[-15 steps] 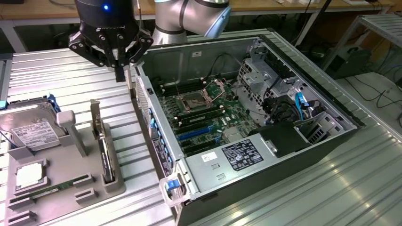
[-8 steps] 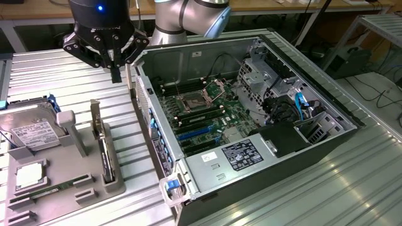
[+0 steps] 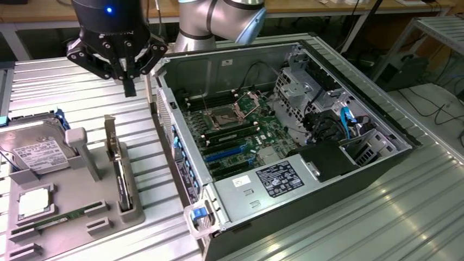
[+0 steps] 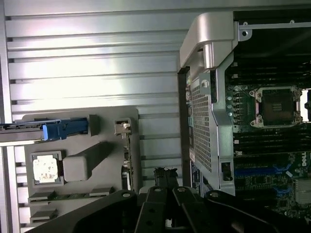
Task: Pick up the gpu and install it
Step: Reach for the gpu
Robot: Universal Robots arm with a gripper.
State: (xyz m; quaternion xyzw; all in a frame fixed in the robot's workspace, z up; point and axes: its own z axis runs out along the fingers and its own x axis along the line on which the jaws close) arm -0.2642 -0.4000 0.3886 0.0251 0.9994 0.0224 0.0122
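Ribbed metal table (image 3: 65, 98) carried a grey tray (image 3: 134, 216) with the flat green-and-black gpu (image 3: 120, 179) on edge; the black claw (image 3: 130, 86) hovered near it, closed tight, holding nothing

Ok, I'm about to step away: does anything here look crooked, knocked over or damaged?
Nothing stands out. The gpu stands on edge in its slot of the grey holder, the hard drive sits beside it, and the gripper hangs shut and empty near the open case.

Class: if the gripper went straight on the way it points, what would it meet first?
The gripper would likely meet the ribbed table, between the gpu's holder and the case; depth is unclear.
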